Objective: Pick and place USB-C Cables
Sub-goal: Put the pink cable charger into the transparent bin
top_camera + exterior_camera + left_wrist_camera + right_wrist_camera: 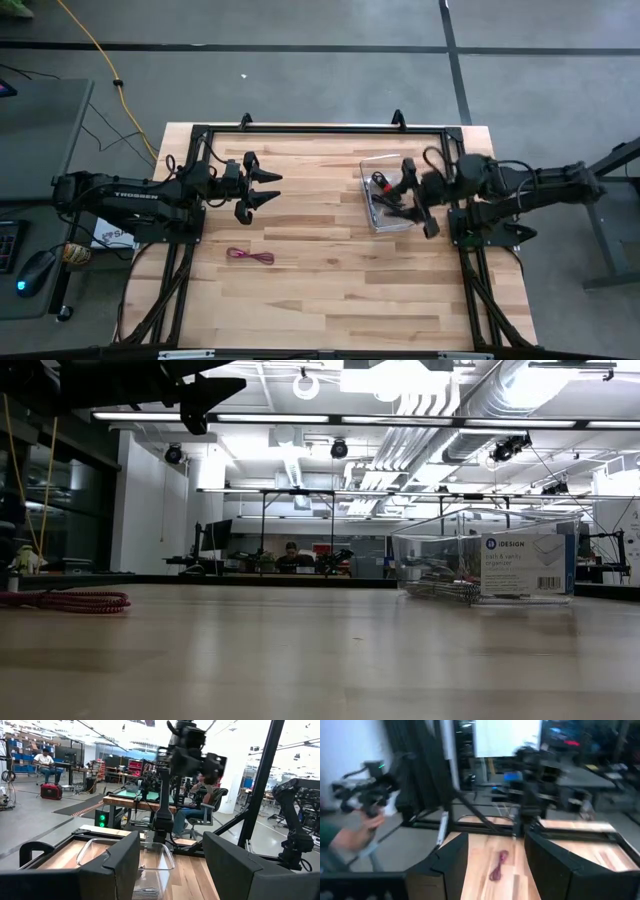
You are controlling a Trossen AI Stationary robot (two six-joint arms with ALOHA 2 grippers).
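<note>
The magenta-red cable bundle (250, 256) lies loose on the wooden table, near its left side; it also shows low on the left in the low view (65, 600) and far off between the fingers in the right wrist view (498, 862). The clear plastic box (372, 215) holds other bundles, among them a black-and-red one (380, 183); greyish coils (440, 590) rest on its floor. My right gripper (412, 197) hovers open over the box's right part. My left gripper (275, 187) is open, raised above the table, left of the box, pointing at it.
The box (480, 565) carries a white label on its near wall. A black frame rail (320, 128) runs along the table's far edge and down both sides. Bare wood lies between the magenta-red cable and the box. People sit at benches in the room beyond.
</note>
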